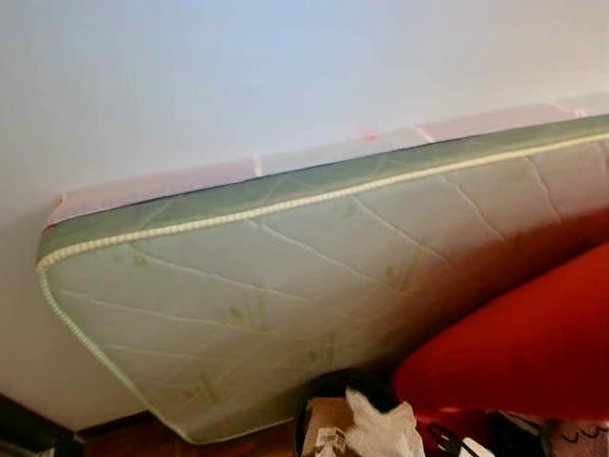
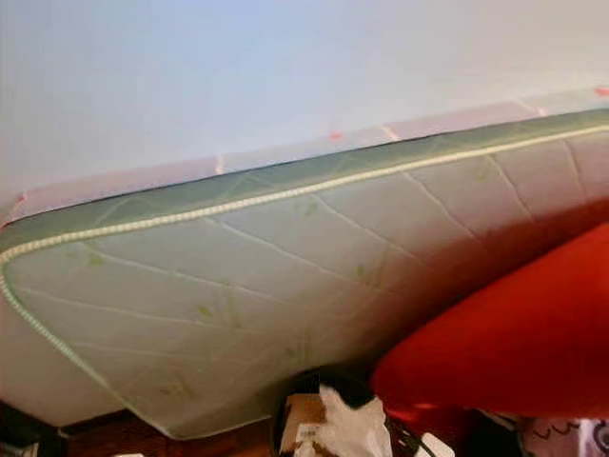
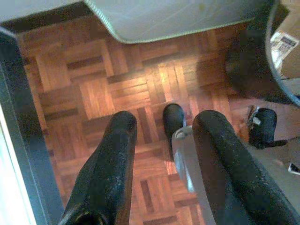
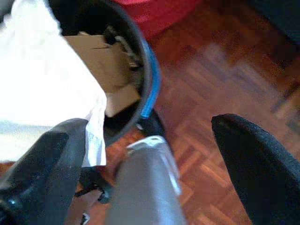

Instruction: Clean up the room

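A black bin [image 1: 314, 400] stands on the floor below me, holding brown cardboard [image 4: 101, 61] and crumpled white paper [image 1: 381, 428]. My right gripper [image 4: 147, 126] hangs open just above and beside the bin's rim [image 4: 149, 70], with nothing between its fingers. The white paper [image 4: 42, 84] lies close to one finger [image 4: 47, 168]. My left gripper [image 3: 166, 122] is open over the bare parquet floor [image 3: 93, 93], holding nothing. Below it I see my own grey leg and black foot [image 3: 173, 119].
A pale green quilted mattress [image 1: 285, 295] leans on its side against the white wall [image 1: 238, 67]. A big red beanbag [image 1: 523, 352] rests against it on the right. A small black item [image 3: 262, 126] lies on the floor by the bin. A dark skirting [image 3: 28, 154] borders the floor.
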### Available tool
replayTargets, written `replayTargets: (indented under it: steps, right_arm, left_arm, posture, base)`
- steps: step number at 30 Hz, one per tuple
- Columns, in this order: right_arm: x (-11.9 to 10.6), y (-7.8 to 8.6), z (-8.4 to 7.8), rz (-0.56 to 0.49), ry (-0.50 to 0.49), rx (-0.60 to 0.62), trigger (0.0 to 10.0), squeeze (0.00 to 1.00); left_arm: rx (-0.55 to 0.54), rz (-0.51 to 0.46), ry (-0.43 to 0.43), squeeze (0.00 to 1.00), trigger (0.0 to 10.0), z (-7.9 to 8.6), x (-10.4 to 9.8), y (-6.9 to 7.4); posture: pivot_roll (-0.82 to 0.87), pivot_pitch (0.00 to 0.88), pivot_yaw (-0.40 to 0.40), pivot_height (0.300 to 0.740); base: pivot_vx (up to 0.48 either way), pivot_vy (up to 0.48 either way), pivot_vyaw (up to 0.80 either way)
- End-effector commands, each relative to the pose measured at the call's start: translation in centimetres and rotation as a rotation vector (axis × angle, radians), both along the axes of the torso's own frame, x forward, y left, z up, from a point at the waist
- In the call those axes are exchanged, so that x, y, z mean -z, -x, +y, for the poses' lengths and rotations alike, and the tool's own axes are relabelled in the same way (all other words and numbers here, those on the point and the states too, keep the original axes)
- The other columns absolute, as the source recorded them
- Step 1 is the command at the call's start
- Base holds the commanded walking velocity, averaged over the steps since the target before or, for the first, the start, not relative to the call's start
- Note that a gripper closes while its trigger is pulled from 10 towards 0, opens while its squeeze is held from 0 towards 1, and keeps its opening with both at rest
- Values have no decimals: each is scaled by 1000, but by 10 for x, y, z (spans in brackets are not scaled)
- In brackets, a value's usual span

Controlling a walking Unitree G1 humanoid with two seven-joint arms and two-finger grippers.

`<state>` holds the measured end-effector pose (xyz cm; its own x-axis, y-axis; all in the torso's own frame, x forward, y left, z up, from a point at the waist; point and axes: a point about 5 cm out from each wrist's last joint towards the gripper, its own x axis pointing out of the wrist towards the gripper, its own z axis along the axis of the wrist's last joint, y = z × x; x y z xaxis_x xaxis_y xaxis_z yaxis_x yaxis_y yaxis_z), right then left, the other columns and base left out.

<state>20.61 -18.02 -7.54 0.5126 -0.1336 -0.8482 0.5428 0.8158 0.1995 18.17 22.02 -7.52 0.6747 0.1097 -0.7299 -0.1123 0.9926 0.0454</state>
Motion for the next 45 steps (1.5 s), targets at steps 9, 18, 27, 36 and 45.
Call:
replayTargets:
  steps: [9,18,27,36,45]
  right_arm:
    - [-54,-72,27,-548,-326,28,10000,0]
    - [-8,-16,7,-34,20,-37,10000,0]
    - [-19,-30,7,-250,-123,29,10000,0]
    - [-55,-76,32,-488,-221,-102,10000,0]
    - [-7,-13,10,-79,73,-255,10000,0]
  left_arm:
    - [-6,45,-4,0,10000,2,6,12]
    - [-7,41,-1,0,10000,0,6,11]
    - [-1,41,-4,0,10000,1,5,11]
    - [-3,38,-6,0,10000,1,5,10]
    - [-2,30,-6,0,10000,1,4,9]
  posture:
    - [65,172,-11,740]
    - [68,168,-16,740]
    - [65,172,-9,740]
    - [70,169,-12,740]
    - [64,173,-14,740]
  base:
    - [0,0,0]
    - [0,0,0]
    - [0,0,0]
    - [0,0,0]
    - [0,0,0]
